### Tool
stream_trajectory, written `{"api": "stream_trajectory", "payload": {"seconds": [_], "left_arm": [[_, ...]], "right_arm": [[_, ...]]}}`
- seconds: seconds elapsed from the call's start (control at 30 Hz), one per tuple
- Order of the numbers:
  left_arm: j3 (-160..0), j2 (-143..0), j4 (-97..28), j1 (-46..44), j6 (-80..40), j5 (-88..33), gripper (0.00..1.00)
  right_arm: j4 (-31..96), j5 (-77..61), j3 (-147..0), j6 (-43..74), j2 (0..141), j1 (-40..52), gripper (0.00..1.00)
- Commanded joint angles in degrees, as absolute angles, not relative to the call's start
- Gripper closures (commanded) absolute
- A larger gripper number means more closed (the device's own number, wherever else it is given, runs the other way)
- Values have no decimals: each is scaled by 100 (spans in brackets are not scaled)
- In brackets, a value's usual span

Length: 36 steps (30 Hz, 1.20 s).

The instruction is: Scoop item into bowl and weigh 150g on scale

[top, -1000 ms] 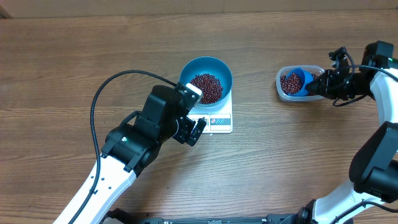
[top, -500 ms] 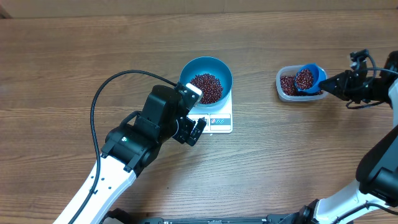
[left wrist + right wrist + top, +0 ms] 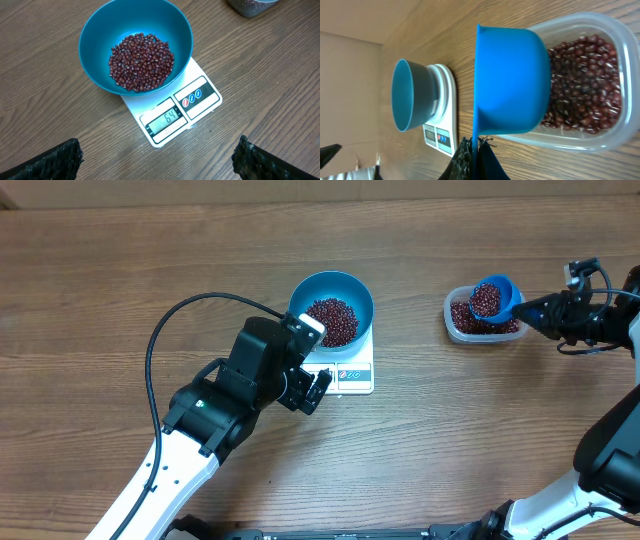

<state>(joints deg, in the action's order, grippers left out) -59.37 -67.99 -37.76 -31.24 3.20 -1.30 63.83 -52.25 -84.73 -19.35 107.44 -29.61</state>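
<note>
- blue bowl [image 3: 303,292] sits on the white scale [image 3: 352,376], roughly mid-table, with a decent pile of dark red beans [image 3: 332,320] in it
- left gripper [image 3: 318,388] is parked well above the scale's lower-left corner, not touching the bowl; its black cable [image 3: 160,340] loops out over the wooden table [image 3: 120,260]
- over on the right, the right gripper [image 3: 556,310] is clamped on the handle of a small blue scoop [image 3: 512,292]
- the scoop is loaded with beans and sits over the clear tub [image 3: 448,310], which has more beans inside
</note>
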Motion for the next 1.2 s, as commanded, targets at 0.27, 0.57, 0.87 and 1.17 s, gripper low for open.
{"api": "stream_trajectory", "payload": {"seconds": [0.27, 0.57, 0.87, 1.17], "left_arm": [[-5951, -6722, -3767, -3114, 368, -130, 0], [-5951, -6722, -3767, -3114, 368, -130, 0], [-5951, -6722, -3767, -3114, 368, -130, 0], [-5951, -6722, -3767, -3114, 368, -130, 0]], "right_arm": [[6532, -6333, -8508, -1975, 10748, -2976, 96], [6678, -7043, -8532, -1975, 10737, -2919, 96], [6766, -7728, -8713, -1975, 10595, -2674, 96], [6735, -7723, -9168, -1586, 10147, -1951, 96]]}}
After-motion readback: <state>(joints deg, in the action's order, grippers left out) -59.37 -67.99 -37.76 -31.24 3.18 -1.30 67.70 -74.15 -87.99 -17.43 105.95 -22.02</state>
